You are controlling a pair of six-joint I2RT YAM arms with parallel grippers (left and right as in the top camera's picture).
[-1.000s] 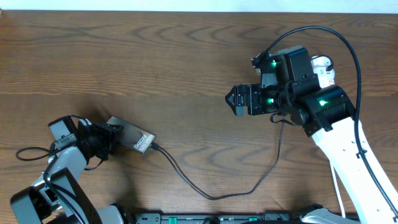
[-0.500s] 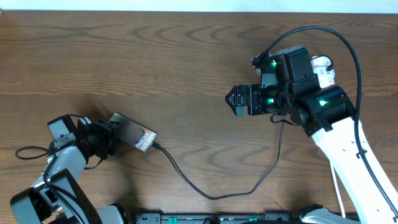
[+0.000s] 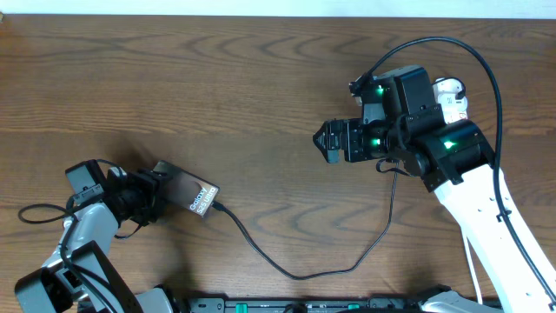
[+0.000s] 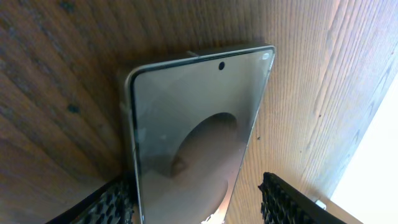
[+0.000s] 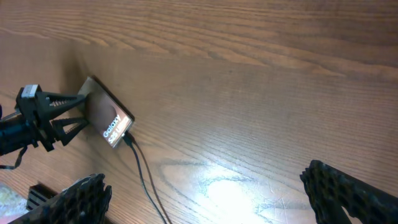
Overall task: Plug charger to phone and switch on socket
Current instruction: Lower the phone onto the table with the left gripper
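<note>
With the charger (image 3: pixel 295 271) looking seated in the phone (image 3: pixel 184 193), lying on the worktop (image 3: pixel 217 78) at the near left, the left gripper (image 3: pixel 155 191) open around it should hold steady, sparing the connection any tug, while the open, empty right gripper (image 3: pixel 326 141) seeks the socket switch.

white "Galaxy" lettering, on back of phone (image 3: pixel 193 193), second line unreadable

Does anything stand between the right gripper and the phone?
Nothing visible. Bare brown wooden table lies between the right gripper and the flat silvery-tan phone, not held by the left gripper; the thin black charger cable runs clear of that path.
</note>
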